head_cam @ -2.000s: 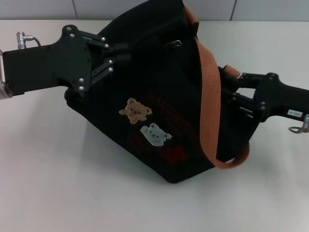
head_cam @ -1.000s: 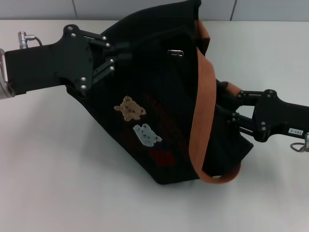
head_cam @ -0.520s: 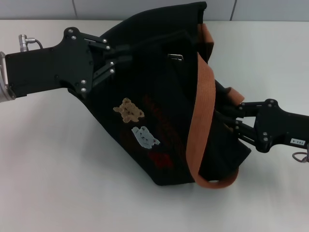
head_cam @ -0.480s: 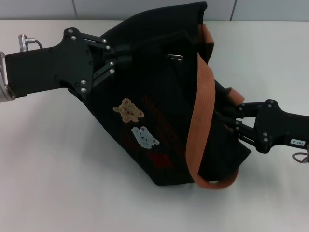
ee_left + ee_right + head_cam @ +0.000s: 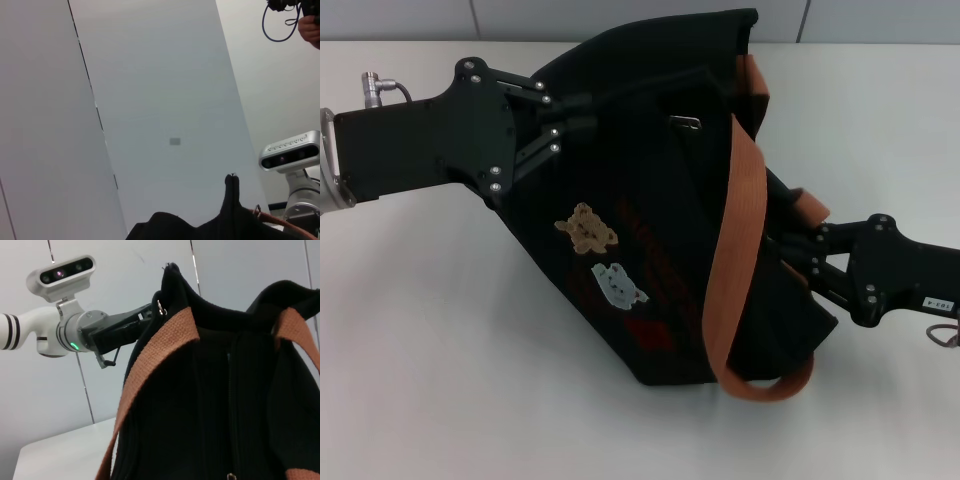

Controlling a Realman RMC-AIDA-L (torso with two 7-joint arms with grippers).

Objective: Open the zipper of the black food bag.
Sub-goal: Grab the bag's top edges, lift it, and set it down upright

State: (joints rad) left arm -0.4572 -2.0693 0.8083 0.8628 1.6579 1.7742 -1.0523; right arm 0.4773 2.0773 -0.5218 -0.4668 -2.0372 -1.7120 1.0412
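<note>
The black food bag (image 5: pixel 660 260) lies tilted on the white table, its tan and pale blue bear patches (image 5: pixel 588 228) facing up. An orange-brown strap (image 5: pixel 735 250) runs across it. My left gripper (image 5: pixel 572 112) is shut on the bag's far left edge; the right wrist view shows it pinching that corner (image 5: pixel 159 307). My right gripper (image 5: pixel 798 258) is pressed into the bag's right side, closing at the zipper. The zipper (image 5: pixel 231 405) shows as a black track in the right wrist view, with a small silver pull tab (image 5: pixel 230 476) at that picture's edge.
A silver side buckle (image 5: pixel 688 122) sits near the bag's far end. White table (image 5: pixel 440 380) lies around the bag, with a grey panelled wall (image 5: pixel 160 100) behind. The strap's loop (image 5: pixel 770 385) hangs off the bag's near right corner.
My right gripper has moved toward me along the bag's side. The bag has swung and stretched with it, its patches shifting slightly. The left gripper has barely moved.
</note>
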